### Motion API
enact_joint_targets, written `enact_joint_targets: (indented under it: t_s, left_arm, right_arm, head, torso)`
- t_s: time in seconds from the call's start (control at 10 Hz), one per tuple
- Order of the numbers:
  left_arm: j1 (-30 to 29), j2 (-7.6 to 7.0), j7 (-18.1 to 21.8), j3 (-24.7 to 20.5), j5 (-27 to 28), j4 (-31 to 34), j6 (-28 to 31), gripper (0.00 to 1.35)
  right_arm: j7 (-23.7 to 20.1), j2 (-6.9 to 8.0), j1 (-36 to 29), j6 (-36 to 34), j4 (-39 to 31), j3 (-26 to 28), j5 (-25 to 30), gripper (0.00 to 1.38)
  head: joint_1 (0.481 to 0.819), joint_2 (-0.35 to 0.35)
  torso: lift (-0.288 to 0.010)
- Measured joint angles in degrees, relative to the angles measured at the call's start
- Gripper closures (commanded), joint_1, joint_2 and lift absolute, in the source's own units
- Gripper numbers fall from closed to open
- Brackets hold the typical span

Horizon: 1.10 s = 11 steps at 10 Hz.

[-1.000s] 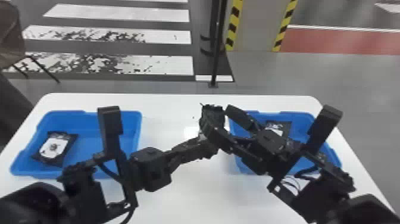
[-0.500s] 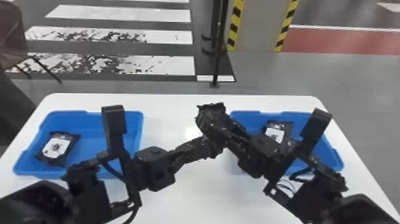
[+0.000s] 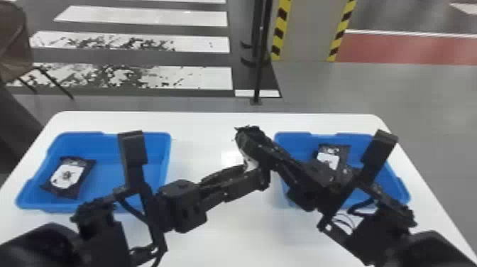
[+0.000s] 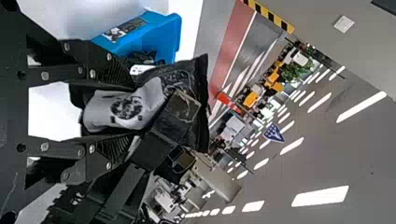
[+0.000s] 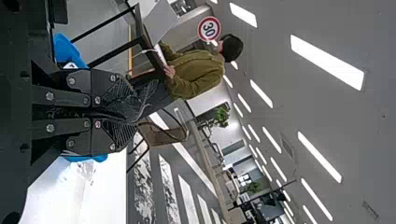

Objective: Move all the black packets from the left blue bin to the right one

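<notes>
Between the bins, my left gripper (image 3: 251, 174) and right gripper (image 3: 248, 138) meet at one black packet (image 3: 250, 164) with a white label. In the left wrist view the left gripper (image 4: 125, 110) stands open, its fingers spread on both sides of the packet (image 4: 126, 109). The right gripper (image 5: 125, 111) is shut on the packet's black edge (image 5: 141, 101) in the right wrist view. Another packet (image 3: 67, 176) lies in the left blue bin (image 3: 110, 177). The right blue bin (image 3: 400, 184) holds a packet (image 3: 328, 159), partly behind the right arm.
Both bins stand on a white table (image 3: 213, 124). The right arm crosses over the right bin, and the left arm passes over the left bin's near right corner. Behind the table a dark pole (image 3: 259, 71) rises from the floor.
My right gripper, open at first around the packet, has closed on it. The left gripper's fingers have spread apart, while both arms have barely moved.
</notes>
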State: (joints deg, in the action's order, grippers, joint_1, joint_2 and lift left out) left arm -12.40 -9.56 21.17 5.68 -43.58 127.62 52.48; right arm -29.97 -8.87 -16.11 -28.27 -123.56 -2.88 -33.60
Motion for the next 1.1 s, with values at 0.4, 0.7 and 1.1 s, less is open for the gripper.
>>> enact_joint_targets:
  t_s: [0.4, 0.7, 1.1]
  left_arm:
    - [-6.11, 1.83, -0.02, -6.96, 1.43, 1.44, -1.81, 0.15]
    - [-8.59, 3.21, -0.23, -14.96, 4.01, 3.28, -1.72, 0.15]
    - [-8.30, 3.49, -1.39, -23.59, 11.05, 3.80, -0.97, 0.15]
  right_arm:
    - [1.63, -0.79, 8.05, 0.45, 11.15, 11.71, 6.97, 1.28]
    - [6.59, -4.62, 13.96, 2.35, 24.71, 14.11, 9.59, 1.24]
    - [11.61, -5.27, 9.75, 6.51, 24.21, 17.80, 12.93, 0.10]
  head:
    - [0.695, -0.170]
    - [0.695, -0.189]
    - [0.695, -0.161]
  torso:
    - [-0.140]
    - [-0.140]
    - [-0.140]
